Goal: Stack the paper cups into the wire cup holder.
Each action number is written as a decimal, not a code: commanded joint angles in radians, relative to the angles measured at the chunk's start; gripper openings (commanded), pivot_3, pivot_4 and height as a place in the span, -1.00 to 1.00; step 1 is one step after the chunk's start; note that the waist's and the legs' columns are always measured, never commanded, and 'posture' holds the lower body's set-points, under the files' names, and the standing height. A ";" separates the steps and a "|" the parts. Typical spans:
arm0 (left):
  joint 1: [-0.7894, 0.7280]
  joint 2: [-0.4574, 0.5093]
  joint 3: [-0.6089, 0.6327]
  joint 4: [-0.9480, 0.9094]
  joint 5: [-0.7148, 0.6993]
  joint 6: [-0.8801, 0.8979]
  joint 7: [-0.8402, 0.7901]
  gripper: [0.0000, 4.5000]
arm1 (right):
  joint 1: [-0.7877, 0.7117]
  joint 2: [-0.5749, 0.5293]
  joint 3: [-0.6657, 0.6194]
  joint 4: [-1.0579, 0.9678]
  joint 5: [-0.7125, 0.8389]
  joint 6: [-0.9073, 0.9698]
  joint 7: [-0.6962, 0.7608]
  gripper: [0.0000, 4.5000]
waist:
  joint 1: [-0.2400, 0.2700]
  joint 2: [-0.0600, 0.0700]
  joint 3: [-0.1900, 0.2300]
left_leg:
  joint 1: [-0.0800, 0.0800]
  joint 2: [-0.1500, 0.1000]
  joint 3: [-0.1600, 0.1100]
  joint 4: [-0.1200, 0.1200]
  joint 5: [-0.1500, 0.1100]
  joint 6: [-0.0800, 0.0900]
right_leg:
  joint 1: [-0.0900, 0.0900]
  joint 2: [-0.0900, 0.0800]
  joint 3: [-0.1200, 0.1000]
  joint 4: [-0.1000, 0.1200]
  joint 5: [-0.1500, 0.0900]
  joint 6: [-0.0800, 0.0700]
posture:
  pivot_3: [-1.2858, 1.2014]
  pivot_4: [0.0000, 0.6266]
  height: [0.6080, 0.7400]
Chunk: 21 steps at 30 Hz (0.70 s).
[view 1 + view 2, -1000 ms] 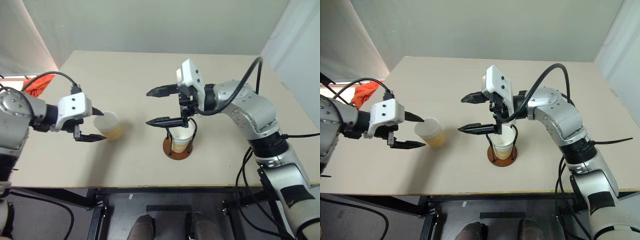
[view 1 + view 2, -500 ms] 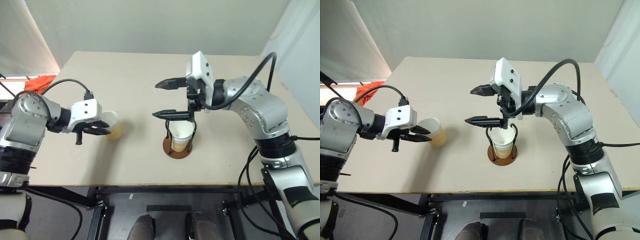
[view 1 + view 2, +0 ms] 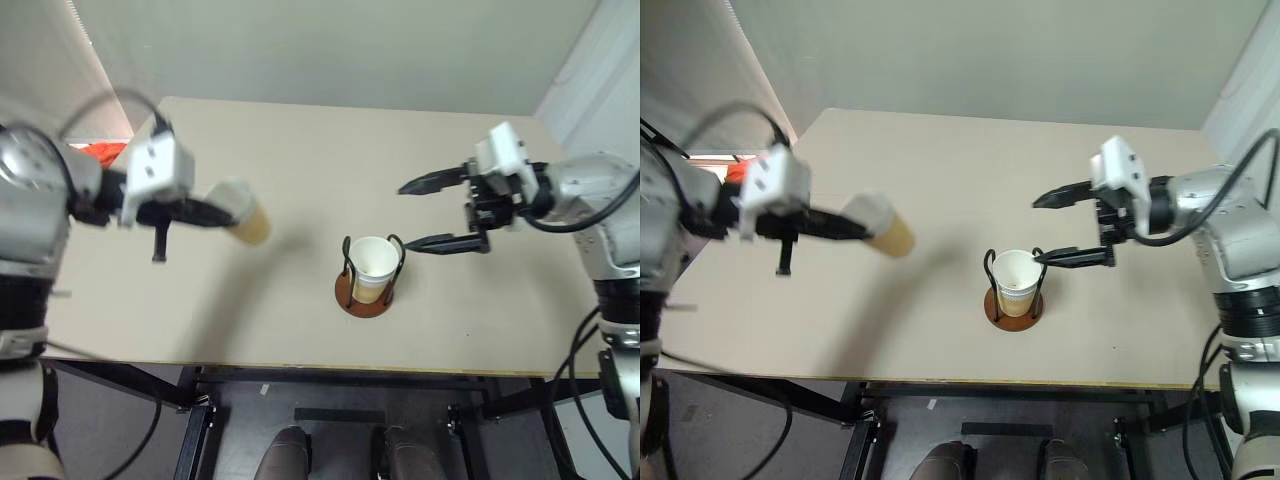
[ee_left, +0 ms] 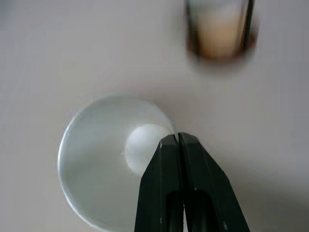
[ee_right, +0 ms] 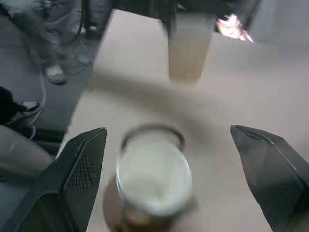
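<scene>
Beige table carries the holder at the near middle with a cup already seated in it, and the right gripper, jaws wide apart and empty, has swung away to the right of it. On the left, the left gripper has clamped shut on the rim of a second cup and lifted it off the table, tilted on its side, so it looks ready to be carried across and stacked.

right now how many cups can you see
2 for sure: one cup held off the table by the left gripper, one in the holder. More may be nested inside that one; I can't tell.
</scene>
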 commanded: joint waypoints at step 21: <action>-0.359 -0.266 -0.353 0.068 -0.115 -0.096 -0.108 -0.99 | 0.214 -0.113 -0.212 -0.137 0.024 0.005 -0.118 0.94 | -0.006 0.003 0.001 | 0.004 0.001 0.003 0.010 0.000 0.014 | 0.010 -0.002 0.003 -0.004 0.009 0.018 | 0.03 -0.52 1.00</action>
